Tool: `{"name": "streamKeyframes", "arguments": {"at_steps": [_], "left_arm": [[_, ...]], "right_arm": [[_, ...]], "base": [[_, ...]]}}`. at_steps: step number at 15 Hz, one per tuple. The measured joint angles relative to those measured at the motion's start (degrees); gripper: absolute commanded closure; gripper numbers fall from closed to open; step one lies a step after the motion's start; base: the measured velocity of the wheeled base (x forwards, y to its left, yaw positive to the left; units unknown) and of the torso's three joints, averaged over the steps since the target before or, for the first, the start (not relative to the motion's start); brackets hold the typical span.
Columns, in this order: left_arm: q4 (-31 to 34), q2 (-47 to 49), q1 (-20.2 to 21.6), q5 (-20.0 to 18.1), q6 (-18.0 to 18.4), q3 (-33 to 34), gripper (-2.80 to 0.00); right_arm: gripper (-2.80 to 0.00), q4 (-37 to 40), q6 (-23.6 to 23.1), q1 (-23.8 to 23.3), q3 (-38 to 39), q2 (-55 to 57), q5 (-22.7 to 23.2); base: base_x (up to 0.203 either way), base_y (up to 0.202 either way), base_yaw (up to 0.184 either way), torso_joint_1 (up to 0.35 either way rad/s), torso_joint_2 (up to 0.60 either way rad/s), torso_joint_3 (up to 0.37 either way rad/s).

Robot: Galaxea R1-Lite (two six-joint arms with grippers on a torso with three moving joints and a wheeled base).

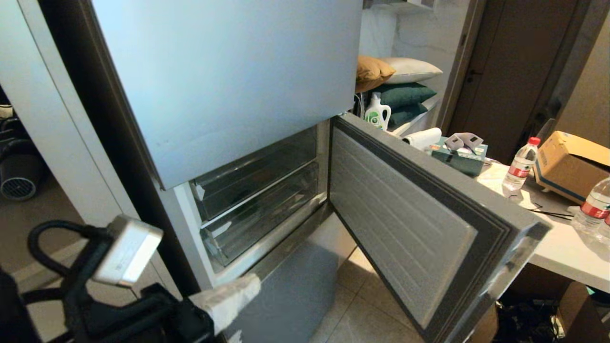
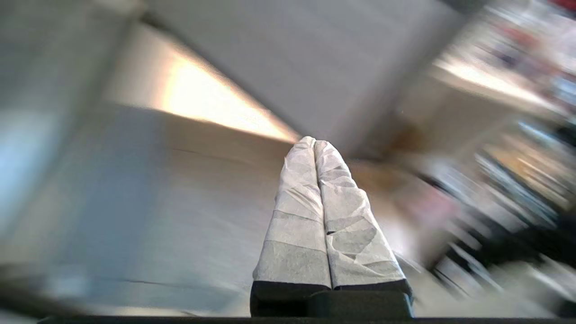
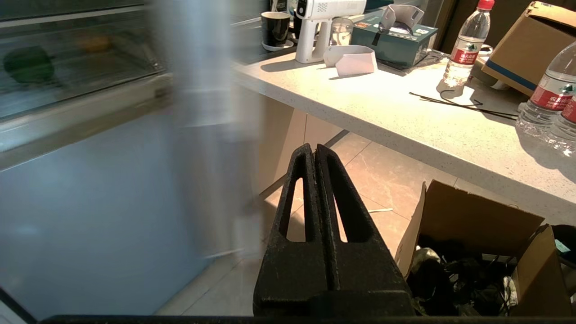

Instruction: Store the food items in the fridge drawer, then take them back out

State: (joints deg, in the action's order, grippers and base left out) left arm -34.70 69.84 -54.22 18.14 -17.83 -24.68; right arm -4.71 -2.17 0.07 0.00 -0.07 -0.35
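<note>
Head view: the left gripper (image 1: pixel 252 285) is hanging at the fridge's lower left corner, fingers pressed together, empty, below the bins (image 1: pixel 259 205); the door (image 1: pixel 405 224) is standing open.

Left wrist view: only blur beyond the closed fingers (image 2: pixel 292 216).

Right wrist view: the right gripper (image 3: pixel 315 150) is sitting parked, closed on nothing; the pepper (image 3: pixel 28 64) is lying inside the drawer (image 3: pixel 81 81). The left gripper should open before reaching in.

Fridge drawer (image 1: pixel 257 200): middle section; its blue-grey door (image 1: pixel 429 224) is swung wide open toward 4 to 5 o'clock, the ribbed grey inner face shown.
Clear bins: two are stacked inside the compartment, both pushed in.
Green bell pepper (image 3: pixel 28 64): seen blurred through the clear bin front in the right wrist view, lying inside.
Tan-brown lump (image 3: pixel 92 42): seen as a blurred orange-tan spot in the same bin, beside and apart from the pepper.
</note>
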Motion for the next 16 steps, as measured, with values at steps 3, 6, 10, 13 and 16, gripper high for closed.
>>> {"name": "streamKeyframes", "arguments": {"at_steps": [3,6,10,13,16], "left_arm": [[0.09,-3.77,10.81,8.43,5.05,0.51,0.00],[1.44,-9.19,30.16,9.61,7.28,1.07,0.00],[7.19,-23.31,49.10,9.25,11.27,5.58,0.00],[16.60,-35.50,51.55,0.45,13.48,13.19,0.00],[30.46,-46.51,51.88,-14.91,19.31,19.03,0.00]], "right_arm": [[0.00,0.00,0.00,0.00,0.00,0.00,-0.06],[0.00,-0.02,0.02,0.00,0.00,0.00,-0.06],[0.00,0.00,0.02,0.00,0.00,0.00,-0.06],[0.00,0.02,0.06,0.00,0.00,0.00,-0.06],[0.00,0.02,0.03,0.00,0.00,0.00,-0.05]], "base": [[0.000,0.000,0.000,0.000,0.00,0.000],[0.000,0.000,0.000,0.000,0.00,0.000],[0.000,0.000,0.000,0.000,0.00,0.000],[0.000,0.000,0.000,0.000,0.00,0.000],[0.000,0.000,0.000,0.000,0.00,0.000]]}}
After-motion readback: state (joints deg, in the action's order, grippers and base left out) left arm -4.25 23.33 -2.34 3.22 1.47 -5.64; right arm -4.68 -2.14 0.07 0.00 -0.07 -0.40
